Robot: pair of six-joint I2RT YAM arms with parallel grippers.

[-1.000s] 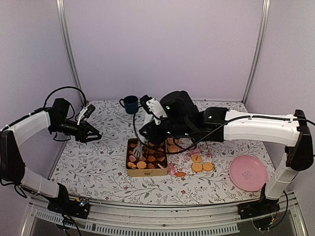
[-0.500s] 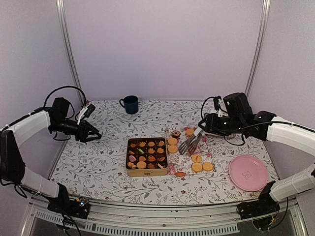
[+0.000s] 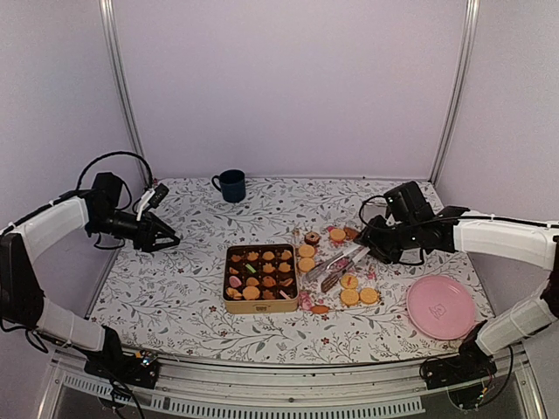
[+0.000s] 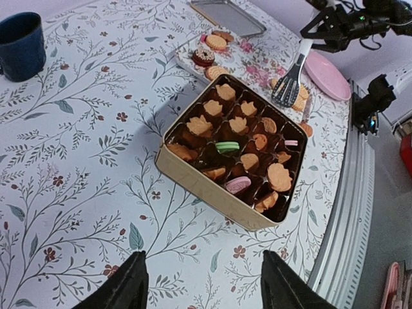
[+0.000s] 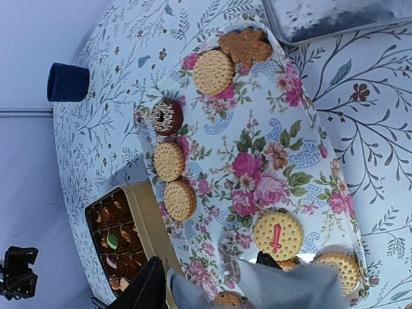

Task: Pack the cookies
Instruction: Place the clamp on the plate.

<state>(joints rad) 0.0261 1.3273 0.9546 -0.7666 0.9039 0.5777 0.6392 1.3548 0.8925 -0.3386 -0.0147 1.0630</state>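
Note:
The cookies (image 3: 260, 272) fill the compartments of a gold tin (image 3: 259, 306), seen close in the left wrist view as cookies (image 4: 238, 151). More cookies (image 3: 349, 297) lie loose on a floral tray (image 5: 257, 161) beside the tin, among them a round one with a pink mark (image 5: 278, 233). My right gripper (image 3: 371, 247) is over the tray's right side, shut on metal tongs (image 3: 336, 266), whose tips reach left across the tray. The tongs (image 5: 283, 286) show blurred between its fingers. My left gripper (image 3: 170, 241) hangs open and empty, far left of the tin.
A blue mug (image 3: 232, 185) stands at the back. A pink plate (image 3: 441, 306) lies at the front right. The tin's silver lid (image 5: 341, 16) rests behind the tray. The table carries a leaf-patterned cloth.
My right arm swung from above the tin back to the right with the tongs, then lowered them over the tray; the tongs' arms stand wider apart. The left arm stayed put.

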